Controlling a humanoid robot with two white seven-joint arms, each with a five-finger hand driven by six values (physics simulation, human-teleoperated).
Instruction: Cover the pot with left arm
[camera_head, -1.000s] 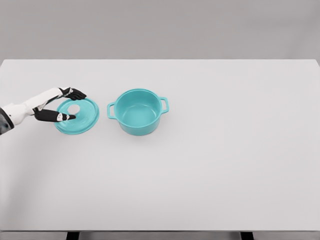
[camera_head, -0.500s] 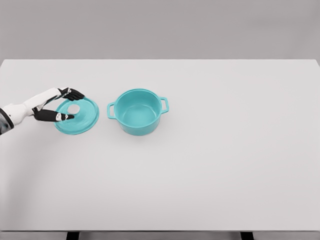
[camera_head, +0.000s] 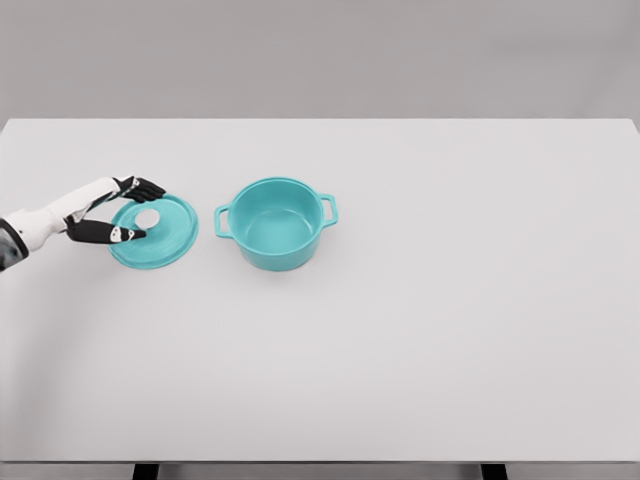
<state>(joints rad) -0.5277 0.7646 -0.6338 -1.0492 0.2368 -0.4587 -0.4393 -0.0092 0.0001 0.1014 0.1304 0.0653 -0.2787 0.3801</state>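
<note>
Pot (camera_head: 276, 223): sitting open on the table (camera_head: 420, 330).
Lid (camera_head: 160, 235): lying just left of the pot.
Left hand (camera_head: 118, 210): fingers (camera_head: 148, 188) slowly closing in around the lid's knob (camera_head: 147, 217), gripping nothing.

Two obstacles stand on the white table (camera_head: 420, 330), both in the left half of the frame. The teal pot (camera_head: 276, 223) sits uncovered just left of centre, its handles projecting left and right. The teal lid (camera_head: 160, 232) lies flat close to its left; only a narrow strip of bare table separates the two. The left hand (camera_head: 118, 212) occupies the lid's left edge, fingers spread over it from the frame's left side. Approach from above the pot is unobstructed. The right half, the lower band and the far upper strip of the tabletop offer open passage.
</note>
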